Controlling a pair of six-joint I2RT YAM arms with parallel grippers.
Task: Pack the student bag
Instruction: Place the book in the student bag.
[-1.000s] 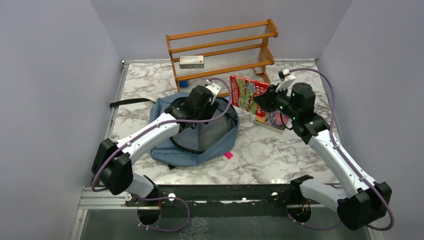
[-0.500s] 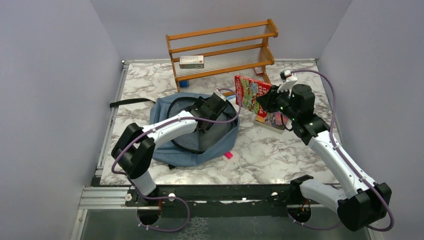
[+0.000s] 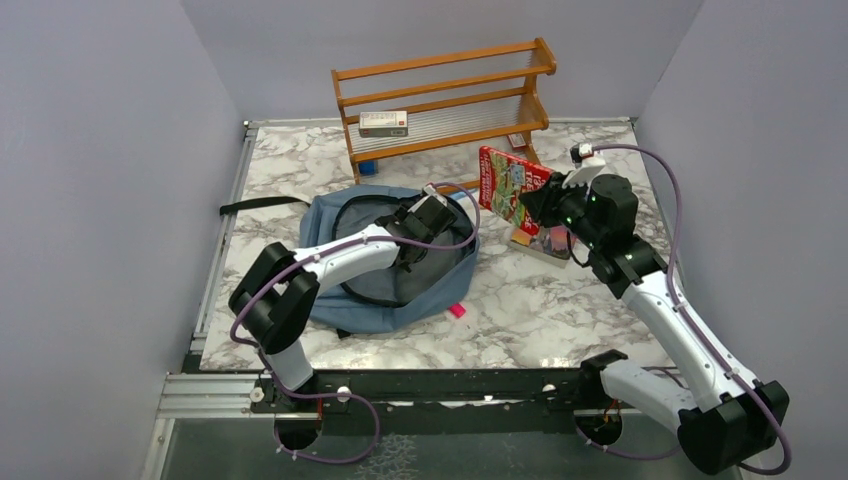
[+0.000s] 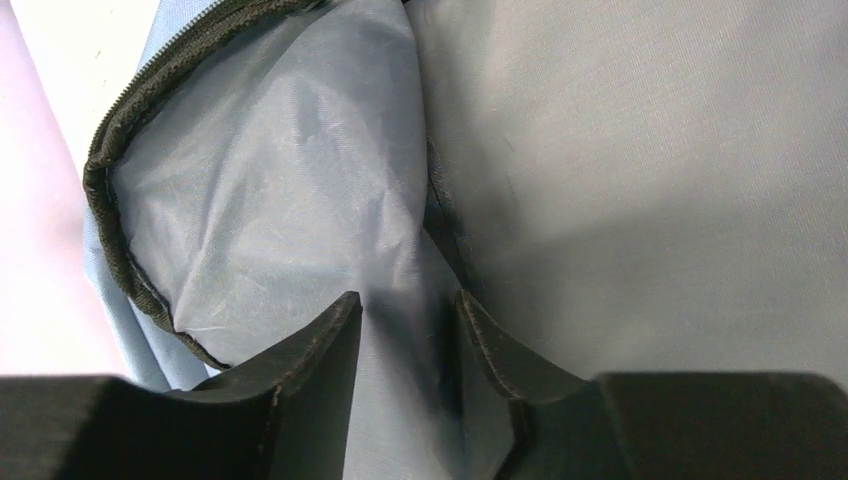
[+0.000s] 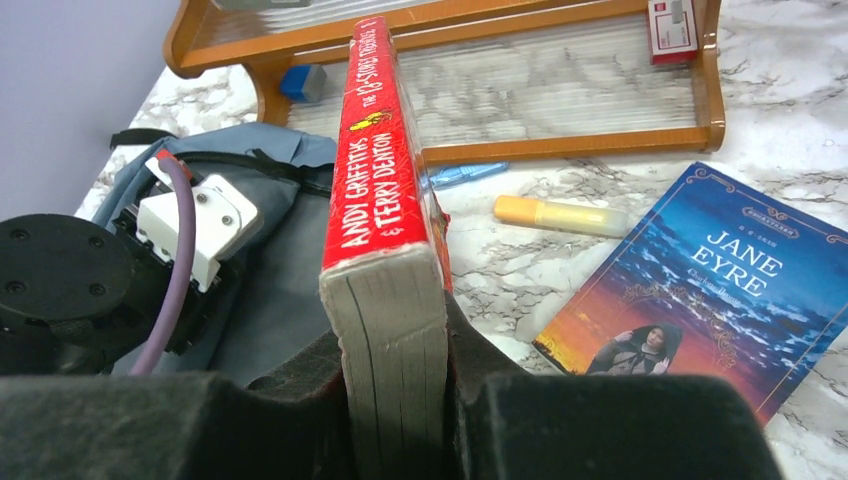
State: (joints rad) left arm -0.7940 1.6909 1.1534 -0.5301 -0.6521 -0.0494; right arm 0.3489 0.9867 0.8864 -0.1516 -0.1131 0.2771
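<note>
The student bag [image 3: 360,312] lies flat at the table's middle left, its black-zippered mouth gaping open. My left gripper [image 3: 438,222] is down inside the mouth near its right rim. In the left wrist view the left gripper [image 4: 408,305] has its jaws a little apart over the grey lining [image 4: 300,180], with nothing clearly clamped. My right gripper [image 3: 545,205] is shut on a red paperback [image 3: 505,185] and holds it upright on edge, above the table just right of the bag. The book's red spine [image 5: 375,160] faces the wrist camera.
A Jane Eyre book [image 5: 700,290] lies on the marble under the right arm. A yellow glue stick [image 5: 560,215] and a blue pen [image 5: 465,175] lie by the wooden rack [image 3: 445,100]. The rack holds a small box [image 3: 383,123]. A pink item [image 3: 457,310] lies by the bag's near edge.
My left gripper has dropped from the bag's raised rim down into the opening and moved slightly nearer the table's near edge. My right gripper has carried the red book slightly right and back.
</note>
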